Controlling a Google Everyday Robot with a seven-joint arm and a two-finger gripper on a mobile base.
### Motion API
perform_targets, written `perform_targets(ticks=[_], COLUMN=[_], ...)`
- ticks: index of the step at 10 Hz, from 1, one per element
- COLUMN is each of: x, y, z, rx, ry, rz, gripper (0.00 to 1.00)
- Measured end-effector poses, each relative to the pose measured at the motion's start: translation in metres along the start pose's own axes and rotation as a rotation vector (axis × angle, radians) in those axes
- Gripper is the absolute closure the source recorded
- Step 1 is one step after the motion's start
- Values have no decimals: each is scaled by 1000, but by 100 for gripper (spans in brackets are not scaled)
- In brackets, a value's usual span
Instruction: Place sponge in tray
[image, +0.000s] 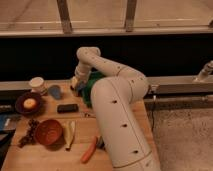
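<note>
My gripper (77, 86) hung at the sponge (74, 81) beside the green tray (93, 80); grip state I couldn't tell; next, probably carrying it across.

Arm (117, 115) is showing a smooth off-white shell, with thick rounded segments slimming toward the far elbow. Small dark round dots are running along the casing. Gripper (78, 86) is sitting at the arm's narrow end, above the back edge of the table (45, 157).
</note>
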Motion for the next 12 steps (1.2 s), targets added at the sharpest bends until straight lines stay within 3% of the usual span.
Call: perform_targets(ticks=[1, 3, 8, 10, 12], x=[2, -2, -24, -12, 14], y=[-1, -5, -16, -31, -52], z=[-1, -10, -69, -79, -91], rx=[6, 24, 131, 161, 195], ry=[3, -19, -108, -115, -113], rz=[4, 9, 19, 78, 157], gripper=[91, 100, 100, 100, 100])
